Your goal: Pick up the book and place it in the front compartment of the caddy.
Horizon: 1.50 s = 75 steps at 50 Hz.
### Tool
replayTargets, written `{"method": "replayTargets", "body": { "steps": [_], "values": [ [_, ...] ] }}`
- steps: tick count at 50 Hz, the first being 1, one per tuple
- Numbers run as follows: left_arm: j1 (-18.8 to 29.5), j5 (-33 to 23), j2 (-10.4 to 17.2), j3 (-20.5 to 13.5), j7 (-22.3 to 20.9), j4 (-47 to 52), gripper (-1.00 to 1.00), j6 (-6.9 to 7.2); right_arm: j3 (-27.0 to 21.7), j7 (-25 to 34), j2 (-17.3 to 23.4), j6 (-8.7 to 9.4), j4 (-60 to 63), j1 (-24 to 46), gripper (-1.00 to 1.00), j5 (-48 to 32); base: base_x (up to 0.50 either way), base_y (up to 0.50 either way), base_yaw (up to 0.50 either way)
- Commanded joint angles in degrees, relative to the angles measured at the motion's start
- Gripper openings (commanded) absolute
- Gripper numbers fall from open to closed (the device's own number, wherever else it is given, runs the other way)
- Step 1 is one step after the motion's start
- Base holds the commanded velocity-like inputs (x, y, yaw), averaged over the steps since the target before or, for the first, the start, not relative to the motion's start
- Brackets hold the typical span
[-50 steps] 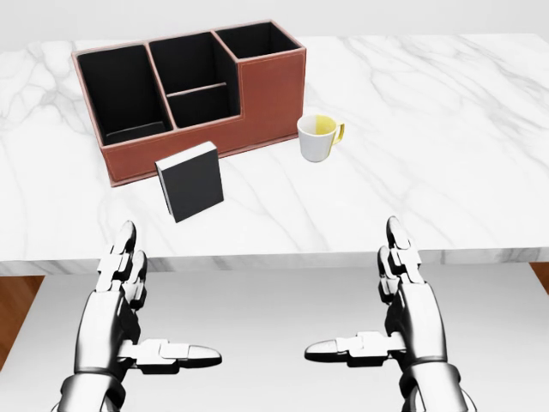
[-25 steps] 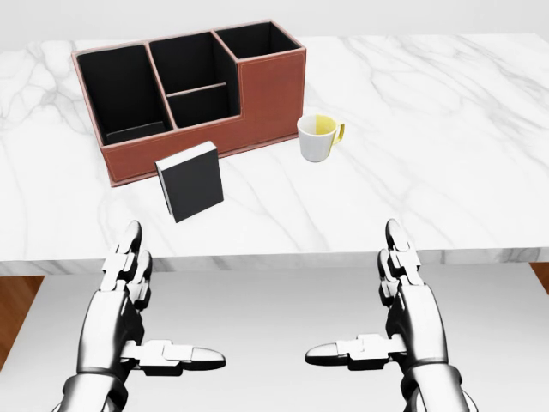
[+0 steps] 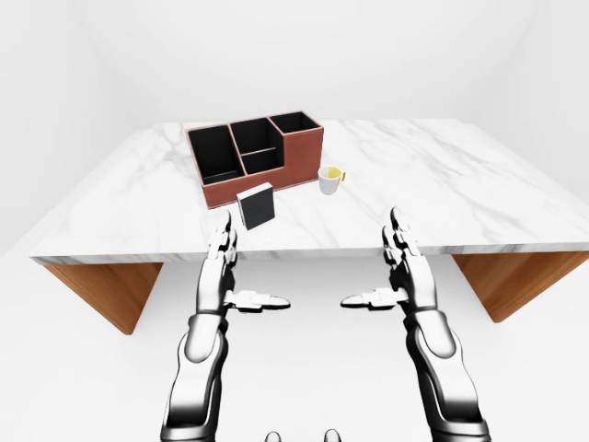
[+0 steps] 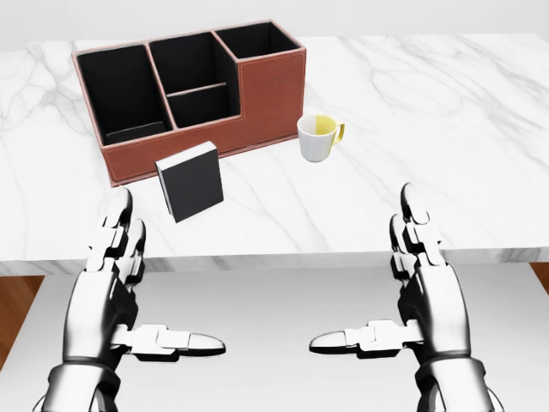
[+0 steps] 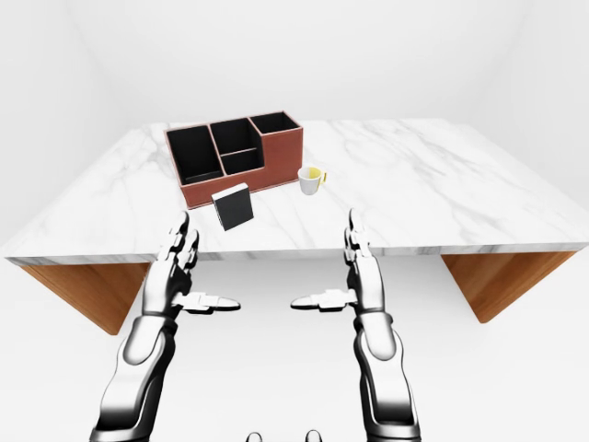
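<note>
Marble table (image 4: pixel 446 129), wooden legs (image 3: pixel 106 290) in head and eye views

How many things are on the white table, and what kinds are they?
Book: 1, black, standing up
Caddy: 1, reddish-brown box with black compartments
Mug: 1, white with yellow inside
Total: 3 things on the marble table

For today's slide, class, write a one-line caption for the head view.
Open left robot hand and right robot hand below the marble table; book stands by the caddy.
</note>
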<state>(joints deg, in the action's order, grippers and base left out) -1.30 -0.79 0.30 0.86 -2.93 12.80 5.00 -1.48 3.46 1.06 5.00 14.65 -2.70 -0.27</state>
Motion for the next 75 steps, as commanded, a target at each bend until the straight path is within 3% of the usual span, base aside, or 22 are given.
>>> {"method": "replayTargets", "body": {
  "steps": [1, 27, 33, 38, 50, 59, 66, 75],
  "values": [
    [1.1, -0.11, 0.42, -0.45, -0.18, 8.16, 1.0, 0.0, 0.15, 0.27, 0.04, 0.0, 7.23, 0.15, 1.0, -0.93, 0.0, 0.0, 0.0],
    [5.59, 0.13, 1.4, -2.52, -1.23, 20.22, 1.0, 0.0, -0.59, 0.81, 0.88, 0.0, 17.1, 5.27, 1.0, -1.72, 0.0, 0.0, 0.0],
    [6.19, 0.72, 1.87, -3.74, -1.31, 22.04, 1.0, 0.0, -4.52, -0.65, 2.02, 0.0, 19.36, 12.23, 1.0, 1.22, 0.0, 0.0, 0.0],
    [6.76, 0.64, 2.11, -3.63, -1.48, 22.43, 1.0, 0.0, -5.46, -0.1, 3.02, 0.0, 19.58, 13.3, 1.0, 3.24, 0.0, 0.0, 0.0],
    [8.36, -1.3, 2.42, -2.35, -2.03, 25.59, 1.0, 0.0, -5.6, 2.11, 5.41, 0.0, 15.47, 14.71, 1.0, -0.65, 0.0, 0.0, 0.0],
    [9.67, -0.21, 2.12, -4.51, -1.35, 24.75, 1.0, 0.0, -5.75, 4.18, 5.6, 0.0, 15.08, 13.76, 1.0, -0.74, 0.0, 0.0, 0.0],
    [9.6, -0.11, 2.24, -3.43, -0.56, 24.33, 1.0, 0.0, -5.62, 6.18, 4.78, 0.0, 16.22, 11.27, 1.0, -0.95, 0.0, 0.0, 0.0],
    [9.98, 1.05, 2.66, -5.0, -0.93, 26.48, 1.0, 0.0, -6.15, 6.55, 5.39, 0.0, 16.9, 12.47, 1.0, -0.88, 0.0, 0.0, 0.0]
  ]
}}
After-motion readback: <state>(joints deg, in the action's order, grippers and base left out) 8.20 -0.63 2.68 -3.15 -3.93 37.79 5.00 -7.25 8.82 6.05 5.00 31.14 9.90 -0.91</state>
